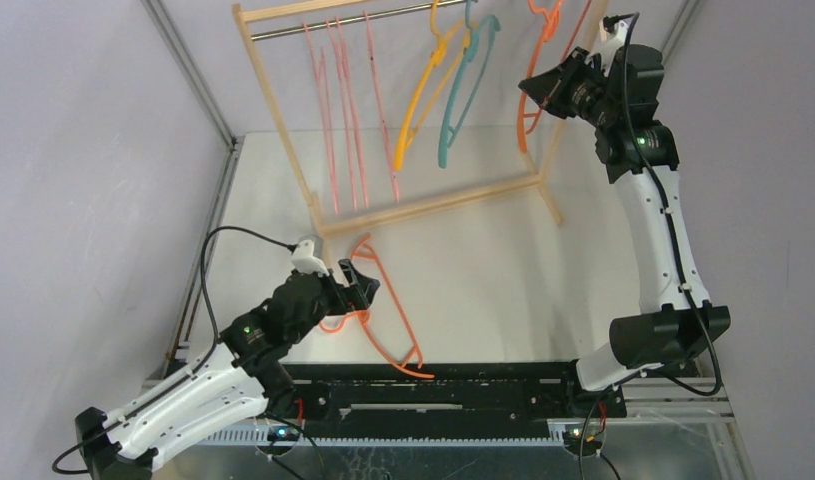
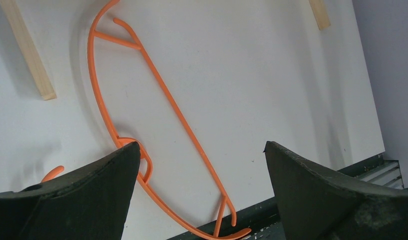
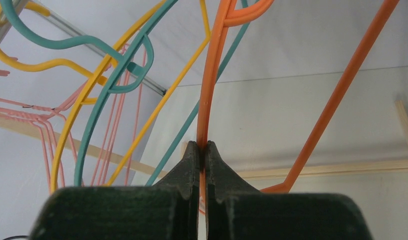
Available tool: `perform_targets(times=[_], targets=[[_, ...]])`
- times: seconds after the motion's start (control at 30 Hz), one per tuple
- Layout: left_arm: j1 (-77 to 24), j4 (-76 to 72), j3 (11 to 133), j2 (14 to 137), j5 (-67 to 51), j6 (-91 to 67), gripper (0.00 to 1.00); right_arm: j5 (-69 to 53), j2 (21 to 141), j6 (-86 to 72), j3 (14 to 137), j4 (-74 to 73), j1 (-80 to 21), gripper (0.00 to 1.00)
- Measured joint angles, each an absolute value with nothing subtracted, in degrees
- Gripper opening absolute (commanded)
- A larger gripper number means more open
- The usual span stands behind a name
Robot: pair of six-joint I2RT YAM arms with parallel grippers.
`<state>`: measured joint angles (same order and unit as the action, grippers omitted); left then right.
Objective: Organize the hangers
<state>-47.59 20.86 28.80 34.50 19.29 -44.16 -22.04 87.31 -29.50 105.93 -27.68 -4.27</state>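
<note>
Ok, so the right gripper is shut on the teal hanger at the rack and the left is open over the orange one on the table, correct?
Not teal: the right wrist view shows the right gripper shut on the hanging orange hanger, with the teal hanger free beside it. The left gripper is open over the other orange hanger on the table, as said.

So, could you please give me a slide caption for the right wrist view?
Right gripper shut on an orange hanger, with a teal hanger and a yellow hanger alongside.
</note>
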Motion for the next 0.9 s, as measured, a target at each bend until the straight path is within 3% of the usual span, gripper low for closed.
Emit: perform_targets(times=[0.9], targets=[[-47.48,23.27,28.8,32.1,20.38,-43.99,0.99,-15.25,95.42,-29.8,117.03,-35.24,-9.76,0.0]])
